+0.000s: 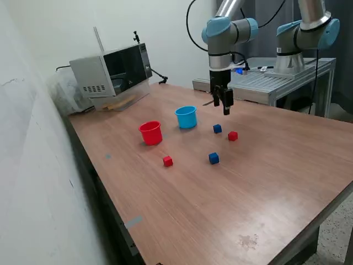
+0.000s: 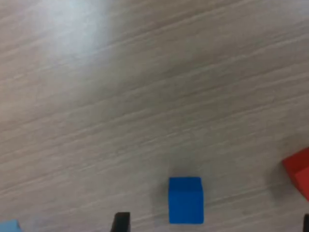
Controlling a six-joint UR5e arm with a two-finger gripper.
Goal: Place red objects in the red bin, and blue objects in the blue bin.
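Gripper: my gripper (image 1: 225, 104) hangs above the table, pointing down, with nothing between its fingers. In the wrist view I see one dark fingertip (image 2: 121, 221) and a sliver of the other at the picture's edge, set wide apart, so I read the jaws as spread.

Blue cubes: one blue cube (image 1: 217, 128) sits on the wood just below the gripper, near the blue cup; the wrist view shows it (image 2: 186, 199) between the two fingertips, closer to one. The second blue cube (image 1: 213, 158) lies nearer the camera, well apart from the first.

Red cubes: one red cube (image 1: 233, 136) rests just beside the first blue cube, on the exterior view's right; its corner shows in the wrist view (image 2: 299, 171). The other red cube (image 1: 167, 161) lies in front of the red cup.

Cups: the red cup (image 1: 150, 132) and the light blue cup (image 1: 186, 117) stand upright side by side, apart, the red one on the exterior view's left. I cannot see into them fully.

Table: a wood-grain table (image 1: 265, 182) with a pale smudge near the front edge.

Surroundings: a microwave (image 1: 112, 70) stands at the far corner, well away from the cubes. A second arm (image 1: 309, 33) is mounted on a metal bench (image 1: 287, 77) behind the table. Nothing stands between my gripper and the cubes.

Writing: I can read no labels or brand marks anywhere.
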